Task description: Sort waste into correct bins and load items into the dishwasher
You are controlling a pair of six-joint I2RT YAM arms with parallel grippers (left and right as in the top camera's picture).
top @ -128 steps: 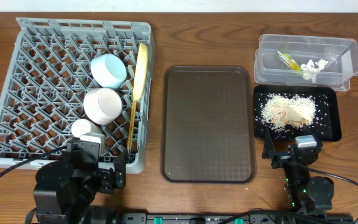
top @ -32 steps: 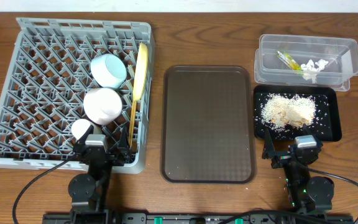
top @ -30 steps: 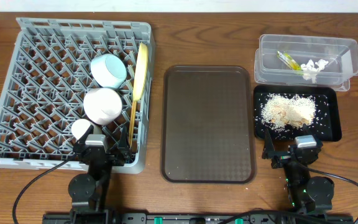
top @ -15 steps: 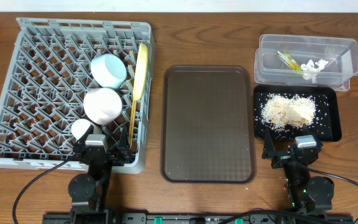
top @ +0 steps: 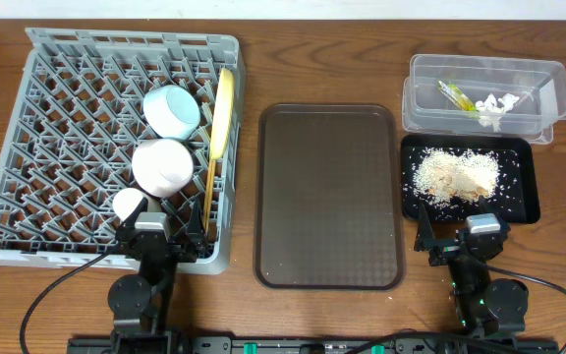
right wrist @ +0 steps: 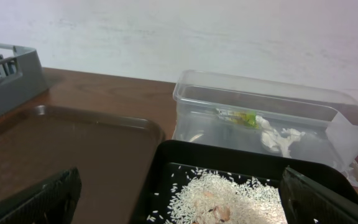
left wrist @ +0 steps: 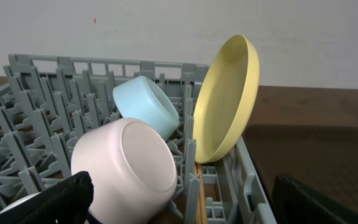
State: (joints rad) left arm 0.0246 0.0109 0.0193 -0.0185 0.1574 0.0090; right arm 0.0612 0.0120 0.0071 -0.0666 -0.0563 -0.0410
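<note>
Over the last second nothing moves: both arms sit folded at the near edge of the desk, and everything the task names appears to be already in place. The grey dish rack [top: 131, 37] fills the left side of the desk and holds the light blue bowl [top: 172, 110], the pale pink bowl [top: 162, 165] and the small white cup [top: 129, 204] in a line running toward the near edge. The yellow plate [top: 223, 113] stands on edge along the rack's right wall, with the chopsticks [top: 209, 192] lying just beside it. In the far-right corner the clear tub [top: 486, 61] contains the snack wrapper [top: 453, 93] and the white paper bits [top: 497, 106]. Nearer along the right edge, the black tray [top: 524, 192] carries the rice scraps [top: 455, 175]. The brown serving tray [top: 328, 197] in the middle of the desk has nothing on it, so the sort and the loading look finished. The real difference lies against the picture from some four seconds back — there the left arm bulks over the near edge of the rack, and now it is drawn down into a slim rest pose. The left gripper [left wrist: 182, 196] is spread wide and holds nothing, and the right gripper [right wrist: 179, 193] is the same, its arm unmoved throughout.
</note>
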